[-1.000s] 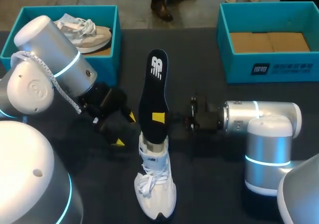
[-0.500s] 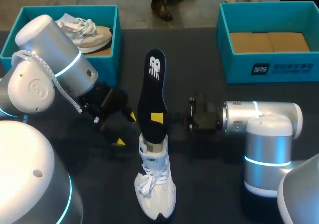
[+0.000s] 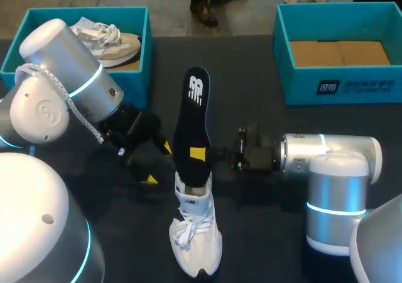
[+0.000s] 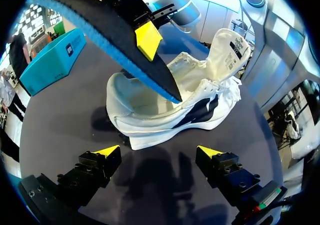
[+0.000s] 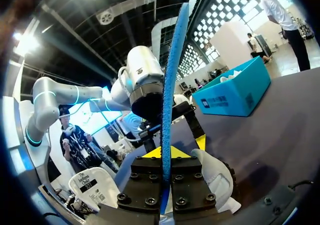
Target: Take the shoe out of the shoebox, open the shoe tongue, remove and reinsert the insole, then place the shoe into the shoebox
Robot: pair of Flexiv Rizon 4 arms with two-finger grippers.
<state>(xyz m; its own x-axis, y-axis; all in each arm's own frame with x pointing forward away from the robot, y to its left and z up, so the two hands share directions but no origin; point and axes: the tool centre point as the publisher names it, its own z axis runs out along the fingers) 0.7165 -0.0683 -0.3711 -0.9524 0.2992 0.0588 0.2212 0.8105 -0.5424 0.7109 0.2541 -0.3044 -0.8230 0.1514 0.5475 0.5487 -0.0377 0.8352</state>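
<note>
The right end effector (image 5: 167,152) is clenched on the insole (image 3: 193,116), one yellow tip on each flat face. From that grip the insole rises at a tilt, showing a black top and a blue underside. Its lower end dips into the mouth of the white shoe (image 3: 196,233) just below the end effector. The shoe rests on its sole on the dark surface (image 3: 264,107), tongue (image 4: 232,47) pulled open. The left end effector (image 4: 159,152) is released, its fingers spread wide and holding nothing. It sits low over the surface, with the shoe's side just ahead of it. A teal shoebox (image 3: 339,85) lined with cardboard lies well beyond the right end effector. Another box (image 3: 81,11) behind the left arm holds a second shoe (image 3: 107,41).
</note>
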